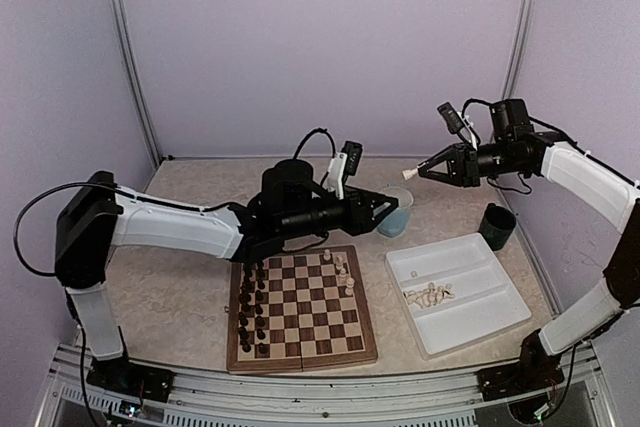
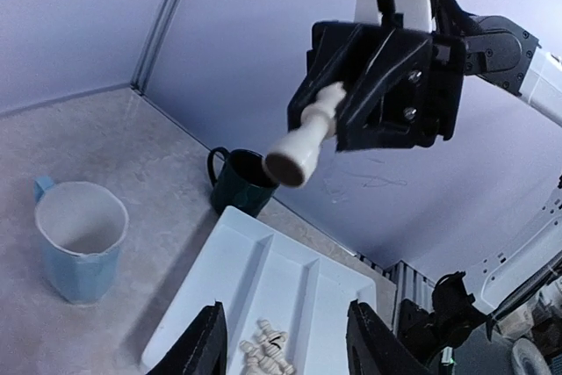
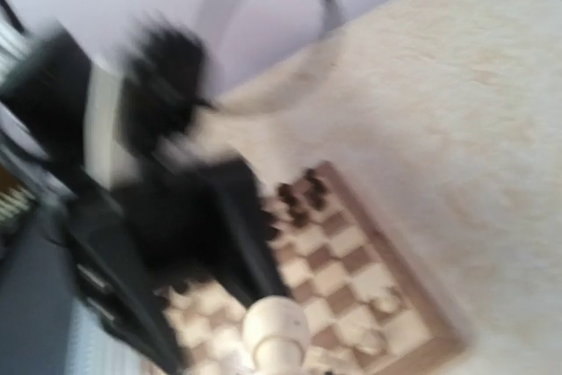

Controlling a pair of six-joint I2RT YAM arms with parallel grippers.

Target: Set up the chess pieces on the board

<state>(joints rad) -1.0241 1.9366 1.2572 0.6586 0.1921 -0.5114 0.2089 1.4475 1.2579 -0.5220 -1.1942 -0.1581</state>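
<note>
Chess pieces (image 1: 430,295) look light, hard and slick, so we'd pinch the narrow neck. Right tool (image 1: 418,171) is clamped on one white piece (image 2: 303,140) by its head, high beyond the board's (image 1: 305,357) far-right corner; left tool (image 1: 393,204) stands part open, empty.

Board (image 1: 303,309): wood, and its checks and border look smooth and satin to me.
Chess pieces (image 1: 346,277): cream, smooth.
Held piece (image 2: 303,140): cream with a slight gloss; I see a darker base.
Tray (image 1: 458,292): white plastic, smooth, faint sheen.
Blue mug (image 2: 79,239): looks matt to me.
Dark green mug (image 2: 237,183): glossy.
Table (image 1: 170,287): speckled, stone-look, matt.
Right gripper (image 2: 338,103): matt black plastic; I see bright metal screws.
Arm shells (image 1: 175,227): smooth white plastic.
</note>
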